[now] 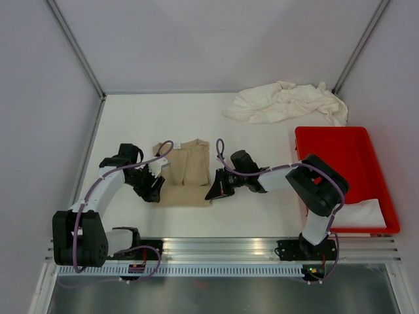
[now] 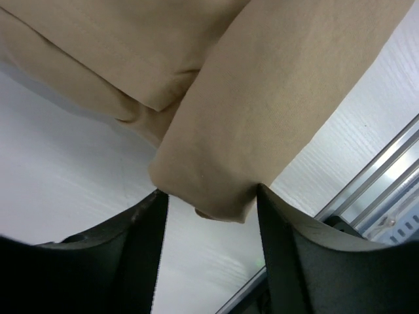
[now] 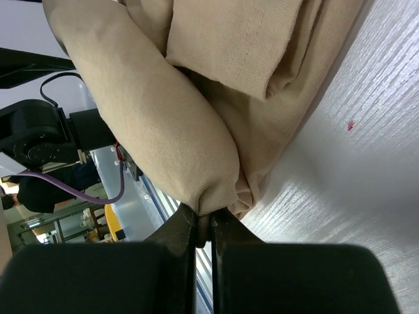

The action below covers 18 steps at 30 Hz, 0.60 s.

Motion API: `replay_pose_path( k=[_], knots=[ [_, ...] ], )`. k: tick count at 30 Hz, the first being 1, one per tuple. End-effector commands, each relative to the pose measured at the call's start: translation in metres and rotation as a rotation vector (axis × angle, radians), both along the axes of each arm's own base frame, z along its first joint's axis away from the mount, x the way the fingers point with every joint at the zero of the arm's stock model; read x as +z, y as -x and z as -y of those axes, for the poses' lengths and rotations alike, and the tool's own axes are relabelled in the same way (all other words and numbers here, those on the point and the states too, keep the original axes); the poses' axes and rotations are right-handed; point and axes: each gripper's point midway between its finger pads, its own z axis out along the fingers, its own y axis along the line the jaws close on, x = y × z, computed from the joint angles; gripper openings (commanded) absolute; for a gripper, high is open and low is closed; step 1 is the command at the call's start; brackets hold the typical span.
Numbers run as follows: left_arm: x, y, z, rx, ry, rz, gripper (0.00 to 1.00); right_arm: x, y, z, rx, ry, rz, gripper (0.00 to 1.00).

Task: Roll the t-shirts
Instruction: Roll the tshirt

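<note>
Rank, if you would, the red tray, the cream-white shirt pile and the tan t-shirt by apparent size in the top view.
Largest: red tray.
Then cream-white shirt pile and tan t-shirt, too alike to rank firmly.

left arm [image 1: 105,190] reaching forward, elbow bent, wrist angled inward | left hand [image 2: 211,196] low over table [image 2: 65,163], fingers [image 2: 131,235] set wide, closing around rolled end of tan t-shirt [image 2: 262,98] | right arm [image 1: 308,183] folded, forearm stretched leftward | right hand [image 3: 204,219] low, fingertips pinched tight on tan t-shirt fold
</note>
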Motion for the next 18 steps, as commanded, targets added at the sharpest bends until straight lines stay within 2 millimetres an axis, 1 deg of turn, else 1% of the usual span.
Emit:
replay_pose_path(
  k=[1, 2, 3, 4, 5, 6, 7, 8, 9, 10, 11, 12, 13, 14, 15, 16, 17, 18],
  knots=[
    [0.001, 0.001, 0.014, 0.007, 0.090, -0.020, 0.57, 0.007, -0.015, -0.007, -0.025, -0.029, 0.038, 0.00],
    [0.002, 0.000, 0.016, 0.008, 0.099, -0.024, 0.49, 0.006, -0.015, -0.006, -0.027, -0.022, 0.043, 0.03],
    [0.003, -0.001, 0.017, 0.016, 0.105, -0.029, 0.37, 0.005, -0.016, -0.004, -0.023, -0.005, 0.054, 0.08],
    [0.001, -0.001, 0.016, 0.024, 0.097, -0.038, 0.27, 0.003, -0.017, -0.002, -0.020, 0.016, 0.070, 0.22],
    [-0.001, -0.001, 0.014, 0.028, 0.085, -0.048, 0.13, 0.008, -0.023, -0.001, -0.022, 0.033, 0.121, 0.27],
    [-0.001, -0.001, 0.012, 0.033, 0.075, -0.054, 0.06, 0.003, -0.022, 0.007, 0.000, 0.079, 0.163, 0.32],
    [-0.003, -0.002, 0.008, 0.039, 0.052, -0.056, 0.03, 0.006, -0.025, 0.012, 0.005, 0.100, 0.215, 0.41],
    [-0.005, 0.000, 0.007, 0.040, 0.050, -0.069, 0.02, 0.018, -0.037, 0.018, -0.034, 0.128, 0.309, 0.45],
    [-0.005, 0.000, 0.007, 0.040, 0.047, -0.076, 0.02, 0.017, -0.036, 0.028, -0.033, 0.178, 0.344, 0.50],
    [-0.005, 0.001, 0.007, 0.043, 0.053, -0.083, 0.02, 0.021, -0.041, 0.035, -0.001, 0.210, 0.452, 0.58],
    [-0.005, 0.003, 0.008, 0.044, 0.060, -0.098, 0.02, 0.034, -0.046, 0.043, -0.027, 0.241, 0.554, 0.60],
    [-0.005, 0.002, 0.008, 0.047, 0.066, -0.108, 0.02, 0.039, -0.047, 0.047, -0.017, 0.261, 0.624, 0.65],
    [-0.006, 0.001, 0.009, 0.058, 0.074, -0.119, 0.02, 0.046, -0.050, 0.050, 0.016, 0.282, 0.734, 0.66],
    [-0.006, 0.001, 0.008, 0.064, 0.076, -0.128, 0.02, 0.055, -0.045, 0.051, 0.025, 0.312, 0.846, 0.67],
    [-0.007, 0.001, 0.008, 0.070, 0.080, -0.138, 0.02, 0.062, -0.044, 0.048, 0.041, 0.323, 0.935, 0.69],
    [-0.009, 0.000, 0.008, 0.079, 0.083, -0.152, 0.02, 0.065, -0.040, 0.046, 0.106, 0.347, 1.047, 0.70],
    [-0.010, 0.000, 0.008, 0.085, 0.082, -0.159, 0.02, 0.071, -0.023, 0.034, 0.165, 0.317, 1.128, 0.70],
    [-0.011, 0.001, 0.008, 0.085, 0.083, -0.167, 0.02, 0.072, -0.025, 0.036, 0.155, 0.353, 1.184, 0.71]
  ],
)
